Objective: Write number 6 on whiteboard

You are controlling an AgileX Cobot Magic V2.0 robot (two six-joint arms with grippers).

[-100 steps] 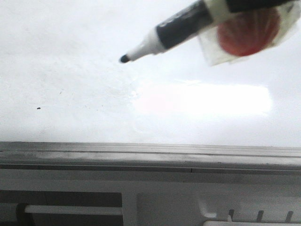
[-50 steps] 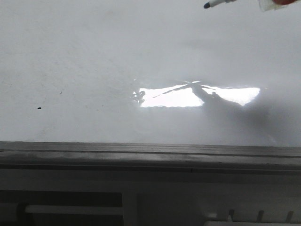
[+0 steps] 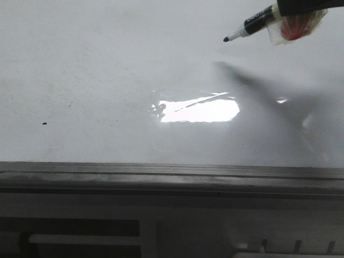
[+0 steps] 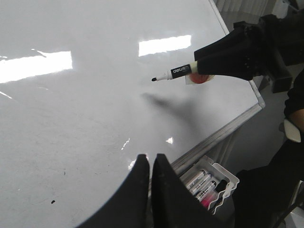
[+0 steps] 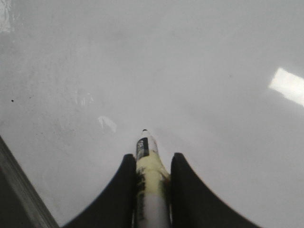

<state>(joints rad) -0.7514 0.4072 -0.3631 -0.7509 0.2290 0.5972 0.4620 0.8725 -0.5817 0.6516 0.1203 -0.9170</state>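
Glossy white fills nearly every view: the whiteboard [image 3: 107,64] spreads ahead of you with faint smudges, bright window reflections and one tiny black speck [image 3: 44,123], and its grey metal rim [image 3: 161,174] runs along the near edge. No marker line shows on it anywhere, so the number 6 is not yet begun; all of the writing is left.

Your right tool [image 5: 149,164] is clamped on a marker [image 3: 250,26], uncapped, with the barrel wedged between the two dark fingers and the black tip [image 4: 154,79] reaching out beyond them. In the left wrist view the tip hangs above the board with its shadow [image 4: 159,100] lying apart from it, so I judge the tip is off the surface, not touching.

Your left tool [image 4: 150,164] has its fingers pressed together on nothing and hovers over the near part of the board, well apart from the marker. Below it, past the rim, a white tray [image 4: 213,183] holds spare markers.

To start, you need to bring the tip down until it meets its shadow, then draw the curved stem and close the lower loop.
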